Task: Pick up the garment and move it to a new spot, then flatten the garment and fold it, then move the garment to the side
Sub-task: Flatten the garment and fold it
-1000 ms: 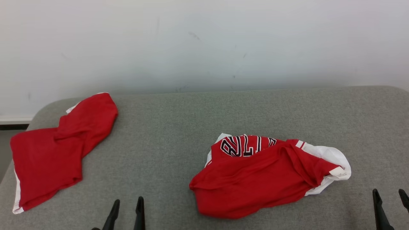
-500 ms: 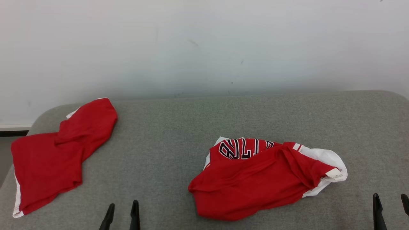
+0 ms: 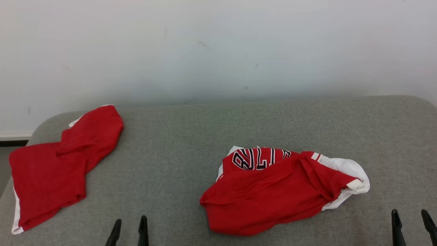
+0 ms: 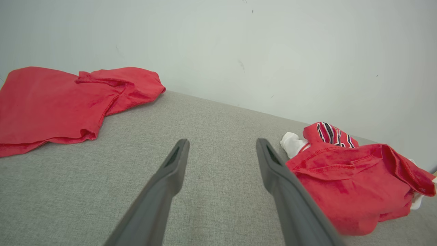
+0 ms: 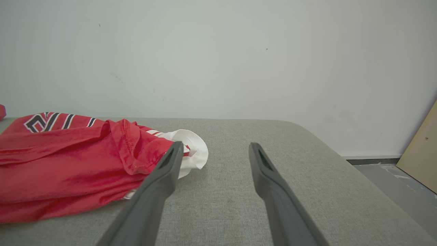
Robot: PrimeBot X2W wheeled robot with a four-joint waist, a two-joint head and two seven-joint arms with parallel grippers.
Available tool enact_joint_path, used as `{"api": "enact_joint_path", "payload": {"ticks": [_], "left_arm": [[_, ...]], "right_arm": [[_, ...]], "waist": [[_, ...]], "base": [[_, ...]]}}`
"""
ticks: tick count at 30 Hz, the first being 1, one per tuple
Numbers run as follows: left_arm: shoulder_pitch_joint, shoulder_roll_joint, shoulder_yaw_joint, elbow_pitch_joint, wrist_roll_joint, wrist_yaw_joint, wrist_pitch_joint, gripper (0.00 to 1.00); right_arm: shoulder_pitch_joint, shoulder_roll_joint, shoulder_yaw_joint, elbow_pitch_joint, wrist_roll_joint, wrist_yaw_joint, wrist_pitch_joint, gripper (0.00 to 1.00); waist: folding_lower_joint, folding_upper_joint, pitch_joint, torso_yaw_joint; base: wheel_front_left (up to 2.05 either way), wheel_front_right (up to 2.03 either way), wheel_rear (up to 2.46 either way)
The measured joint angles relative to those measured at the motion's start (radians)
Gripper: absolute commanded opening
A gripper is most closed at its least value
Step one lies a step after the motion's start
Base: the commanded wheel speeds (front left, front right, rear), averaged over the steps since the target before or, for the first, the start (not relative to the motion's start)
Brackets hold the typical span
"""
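In the head view the red jersey (image 3: 273,194), soft crumpled knit with white lining and black-and-white lettering, lies bunched near right on the grey woven desk (image 3: 177,143) between the left claw (image 3: 130,219) and right claw (image 3: 409,212), both spread and empty, so pickup, flattening and folding all look undone; another red garment (image 3: 54,171) lies far left. The left wrist view has the jersey right of its fingers, untouched. The right wrist view has the puffed white hem just left of its fingers.

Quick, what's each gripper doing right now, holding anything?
Left gripper: open, holding nothing.
Right gripper: open, holding nothing.
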Motion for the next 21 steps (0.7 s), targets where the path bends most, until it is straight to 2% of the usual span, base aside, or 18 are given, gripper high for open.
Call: {"api": "enact_joint_path", "payload": {"ticks": [13,17,21], "left_arm": [[-0.018,0.0,-0.013,0.005,0.008,-0.011,0.0,1.0],[-0.079,0.0,-0.056,0.007,0.031,-0.032,0.0,1.0],[-0.181,0.0,-0.144,0.023,0.049,-0.062,0.0,1.0]], "right_arm": [[-0.014,-0.001,0.024,0.012,0.0,0.0,0.0,1.0],[-0.038,-0.001,0.056,0.017,0.0,0.0,0.0,1.0],[-0.064,-0.001,0.09,0.022,0.001,0.0,0.0,1.0]], "waist": [[0.0,0.0001,0.004,-0.021],[0.0,0.0,0.013,-0.05],[0.0,0.0,0.024,-0.092]], "base": [[0.0,0.0,0.0],[0.0,0.0,0.0],[0.0,0.0,0.0]]}}
